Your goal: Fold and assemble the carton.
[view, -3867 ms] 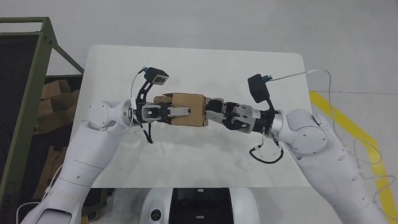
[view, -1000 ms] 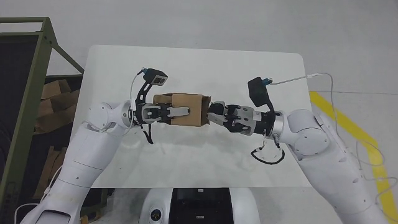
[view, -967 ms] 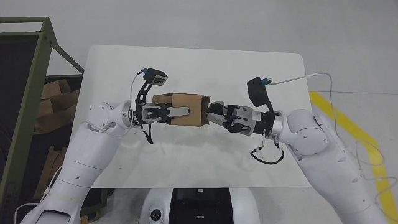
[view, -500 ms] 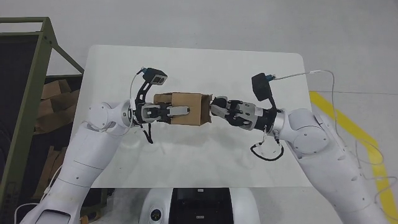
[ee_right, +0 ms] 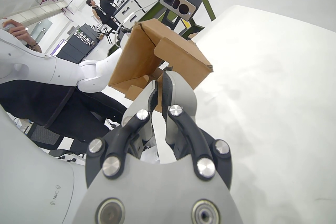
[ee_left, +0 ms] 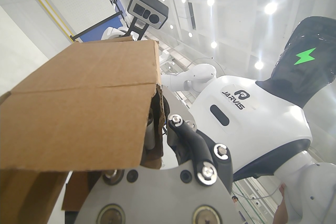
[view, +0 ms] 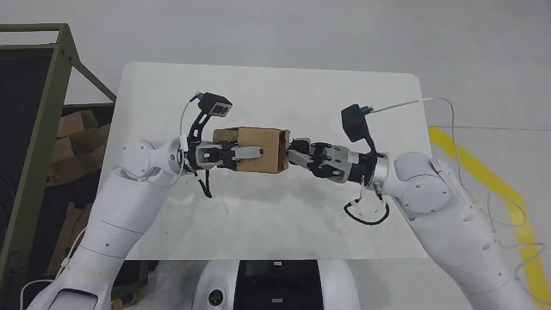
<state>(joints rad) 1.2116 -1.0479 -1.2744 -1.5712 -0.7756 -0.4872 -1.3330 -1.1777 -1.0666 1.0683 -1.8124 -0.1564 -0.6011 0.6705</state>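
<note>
A brown cardboard carton is held above the middle of the white table, with its open ends to the sides. My left gripper is shut on the carton's left wall; in the left wrist view one finger lies outside the carton and the other is hidden behind the cardboard. My right gripper is shut, with its tips at the carton's right end. In the right wrist view the closed fingertips touch the lower end flaps of the carton, which stand partly folded.
A green-framed cart with loose cardboard pieces stands beyond the table's left edge. A yellow floor line runs on the right. Bare tabletop lies in front of and behind the carton.
The right gripper drew back a little from the carton's right end, then came in against it again. The left gripper and the carton have hardly moved.
</note>
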